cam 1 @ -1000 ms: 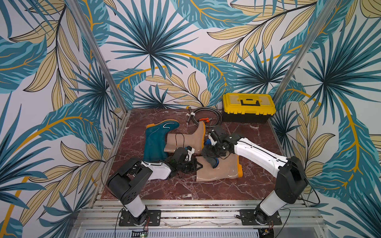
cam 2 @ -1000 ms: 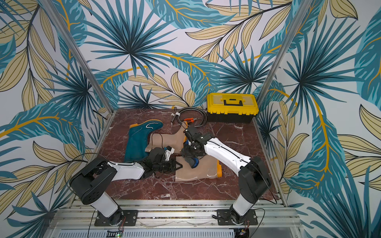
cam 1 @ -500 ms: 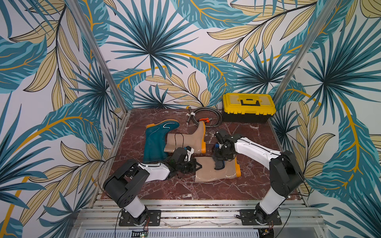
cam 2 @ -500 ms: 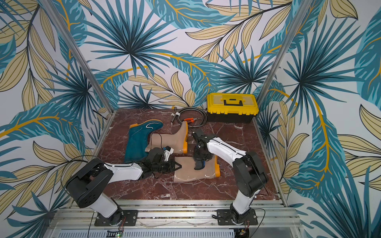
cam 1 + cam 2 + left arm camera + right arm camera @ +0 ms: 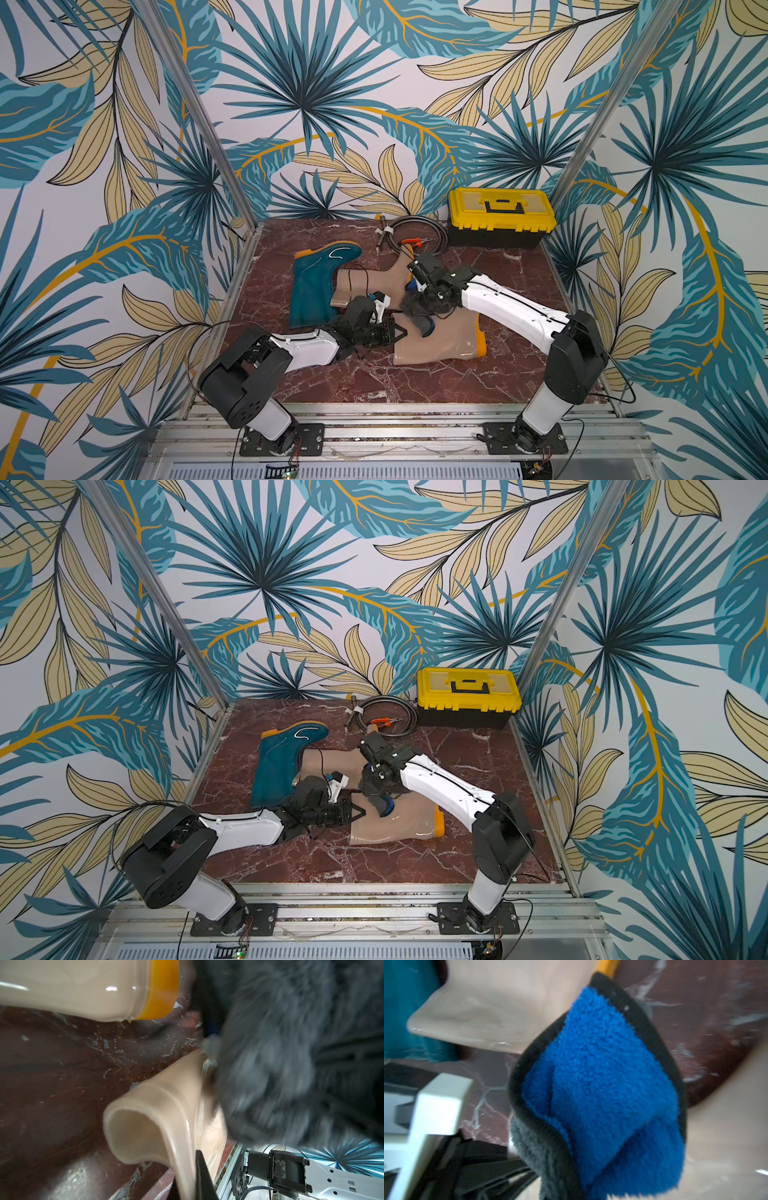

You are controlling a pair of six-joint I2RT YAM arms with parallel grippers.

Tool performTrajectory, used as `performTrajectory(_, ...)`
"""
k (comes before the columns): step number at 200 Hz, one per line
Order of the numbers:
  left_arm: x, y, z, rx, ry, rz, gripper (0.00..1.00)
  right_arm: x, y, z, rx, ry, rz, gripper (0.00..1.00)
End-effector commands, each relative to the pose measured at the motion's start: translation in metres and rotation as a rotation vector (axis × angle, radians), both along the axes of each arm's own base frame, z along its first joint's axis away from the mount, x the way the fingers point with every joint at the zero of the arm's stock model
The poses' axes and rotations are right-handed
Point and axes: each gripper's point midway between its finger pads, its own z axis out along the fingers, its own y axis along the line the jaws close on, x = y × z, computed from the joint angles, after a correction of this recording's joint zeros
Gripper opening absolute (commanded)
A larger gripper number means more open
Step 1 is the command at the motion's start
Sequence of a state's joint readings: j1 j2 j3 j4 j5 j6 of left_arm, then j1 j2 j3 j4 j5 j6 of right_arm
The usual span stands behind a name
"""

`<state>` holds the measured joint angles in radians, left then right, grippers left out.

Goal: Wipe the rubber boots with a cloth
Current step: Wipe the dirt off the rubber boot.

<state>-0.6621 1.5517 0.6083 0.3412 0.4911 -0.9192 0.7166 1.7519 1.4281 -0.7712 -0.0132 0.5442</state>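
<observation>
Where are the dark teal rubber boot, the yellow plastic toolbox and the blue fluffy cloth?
dark teal rubber boot (image 5: 311,291): in a top view, on its shaft.
yellow plastic toolbox (image 5: 471,210): in a top view, on its lid.
blue fluffy cloth (image 5: 602,1068): right wrist view, on its blue face.

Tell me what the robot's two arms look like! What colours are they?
Mostly white and black. The left arm and right arm have smooth white shells between chunky, rounded black joints. A thin black cable runs along the right arm's shell. The left gripper is black with pointy, triangle-shaped fingers, and a small white box sits behind it. The right gripper is black too.
</observation>
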Motion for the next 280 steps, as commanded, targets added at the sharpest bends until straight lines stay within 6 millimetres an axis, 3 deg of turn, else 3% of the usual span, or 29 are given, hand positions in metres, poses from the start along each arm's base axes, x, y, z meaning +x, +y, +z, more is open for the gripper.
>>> performTrajectory(1,0.007,0.005,0.014,0.000,-0.062,0.027,0.00,0.000,0.009,-0.020,0.032,0.065,-0.020,0.00)
performTrajectory(23,0.008,0.012,0.011,0.051,-0.057,0.043,0.00,-0.012,-0.021,-0.052,-0.085,0.125,-0.052,0.00)
performTrajectory(39,0.008,0.016,0.008,0.105,-0.058,0.034,0.00,-0.021,-0.065,-0.063,-0.192,0.162,-0.119,0.00)
performTrajectory(64,0.008,0.018,0.009,0.134,-0.068,0.029,0.00,-0.023,-0.130,-0.049,-0.194,0.144,-0.268,0.00)
performTrajectory(87,0.011,0.022,0.009,0.161,-0.080,0.048,0.00,-0.019,-0.151,-0.028,-0.164,0.055,-0.331,0.00)
performTrajectory(107,0.014,0.024,0.013,0.162,-0.095,0.063,0.00,-0.023,-0.123,-0.020,-0.062,0.038,-0.307,0.00)
performTrajectory(133,0.016,0.027,0.017,0.160,-0.085,0.100,0.00,-0.041,-0.061,-0.013,0.016,-0.020,-0.195,0.00)
performTrajectory(163,0.016,0.033,0.019,0.161,-0.085,0.137,0.00,-0.059,0.009,-0.024,0.180,-0.033,-0.085,0.00)
performTrajectory(183,0.016,0.034,0.019,0.159,-0.077,0.146,0.00,-0.062,0.032,-0.042,0.206,0.021,-0.041,0.00)
performTrajectory(200,0.016,0.032,0.020,0.149,-0.066,0.142,0.00,-0.064,0.033,-0.055,0.176,0.051,-0.033,0.00)
performTrajectory(222,0.015,0.033,0.020,0.155,-0.056,0.146,0.00,-0.066,0.000,-0.069,0.013,0.065,-0.069,0.00)
performTrajectory(242,0.014,0.035,0.016,0.172,-0.054,0.145,0.00,-0.075,-0.049,-0.075,-0.123,0.077,-0.131,0.00)
performTrajectory(280,0.011,0.032,0.014,0.176,-0.044,0.111,0.00,-0.089,-0.151,-0.074,-0.159,0.104,-0.389,0.00)
